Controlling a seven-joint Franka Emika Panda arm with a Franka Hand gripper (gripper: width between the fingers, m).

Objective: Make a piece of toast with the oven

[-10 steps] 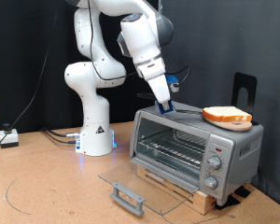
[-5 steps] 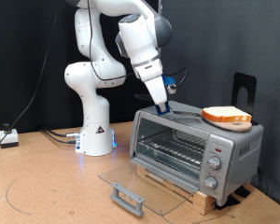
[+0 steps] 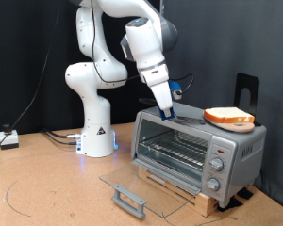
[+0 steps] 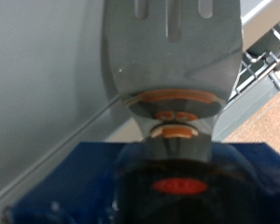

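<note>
The piece of toast (image 3: 229,116) lies on a round wooden plate (image 3: 243,126) on top of the oven (image 3: 231,151), at the exterior view's right. The oven's glass door (image 3: 132,185) hangs open and flat, and the wire rack (image 3: 177,146) inside is bare. My gripper (image 3: 167,106) is above the left part of the oven's roof, shut on a spatula's dark handle (image 4: 177,182). The spatula's grey slotted blade (image 4: 173,47) lies low over the roof and points toward the toast, a short way from it. My fingers are seen at the bottom of the wrist view.
The oven stands on a wooden board (image 3: 179,188) on the brown table. The arm's white base (image 3: 96,132) is at the exterior view's left, with cables (image 3: 57,137) beside it. A black stand (image 3: 247,89) rises behind the oven.
The gripper with the spatula has shifted slightly down. The toast, plate and oven door have not moved.
</note>
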